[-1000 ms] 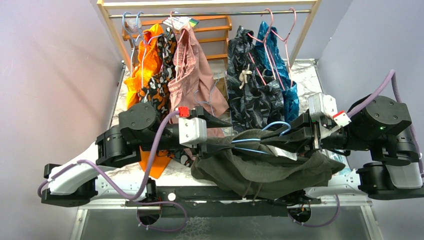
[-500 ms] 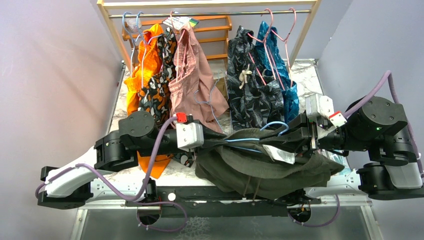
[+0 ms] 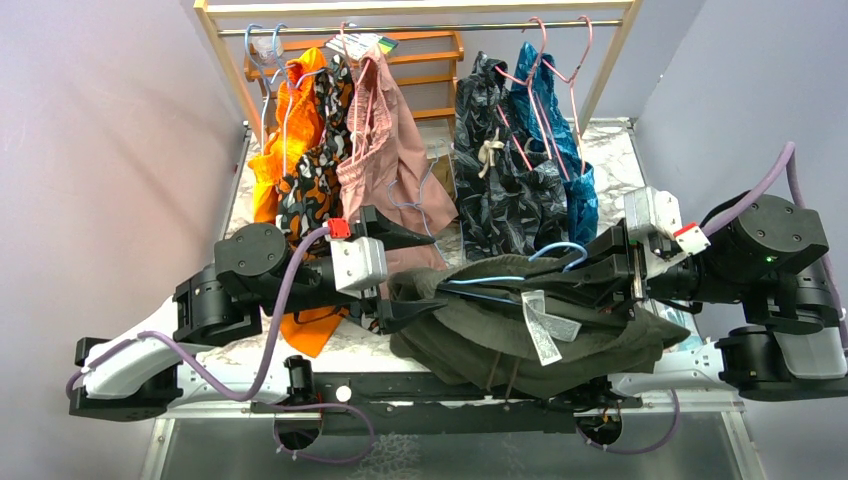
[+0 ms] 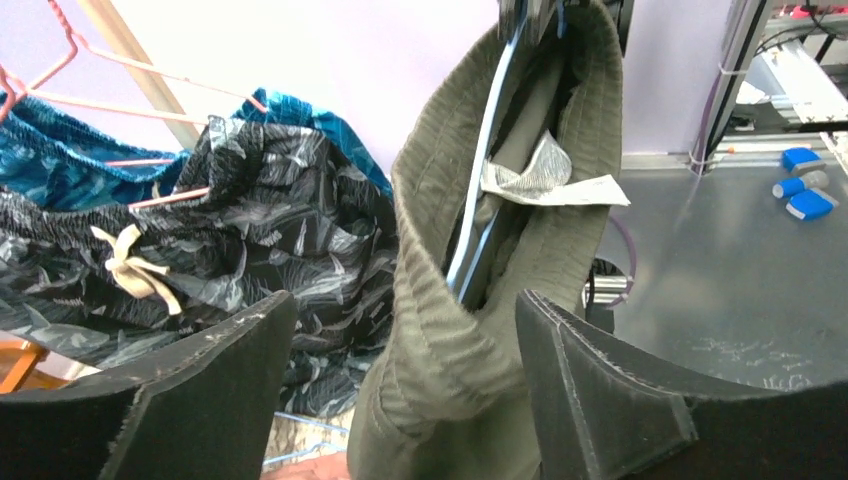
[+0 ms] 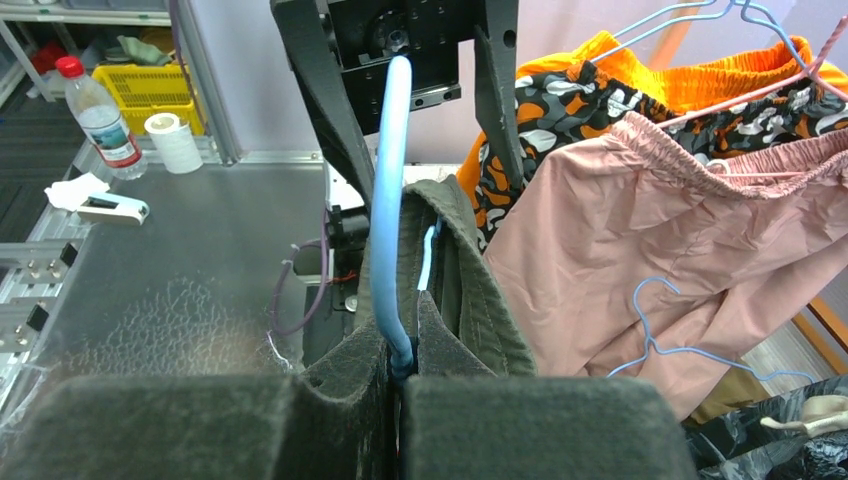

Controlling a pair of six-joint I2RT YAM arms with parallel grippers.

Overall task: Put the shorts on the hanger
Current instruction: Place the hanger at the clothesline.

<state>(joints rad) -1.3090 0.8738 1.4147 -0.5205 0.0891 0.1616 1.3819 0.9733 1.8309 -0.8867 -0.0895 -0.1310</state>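
The olive-green shorts [image 3: 520, 335] hang over the light-blue hanger [image 3: 497, 281], which runs inside the waistband. A white label [image 3: 541, 325] sticks out. My right gripper [image 3: 592, 275] is shut on the hanger near its hook; in the right wrist view the blue wire [image 5: 388, 200] is pinched between the pads, with the shorts [image 5: 470, 290] draped beyond them. My left gripper [image 3: 398, 270] is open at the shorts' left end. In the left wrist view the waistband [image 4: 450, 330] stands between its spread fingers [image 4: 600, 390], held by neither, and the hanger [image 4: 482, 215] and label [image 4: 550, 185] show inside.
A wooden rack [image 3: 225, 60] with a metal rail stands behind, hung with orange shorts [image 3: 285, 130], dusty-pink shorts [image 3: 385, 150], dark leaf-print shorts [image 3: 500, 170] and teal shorts [image 3: 560, 120] on blue and pink hangers. A spare blue hanger [image 5: 680, 335] lies against the pink shorts.
My left gripper has opened, let go of the waistband and drawn back to the left. The white label has swung out into view. My right gripper keeps its hold on the hanger.
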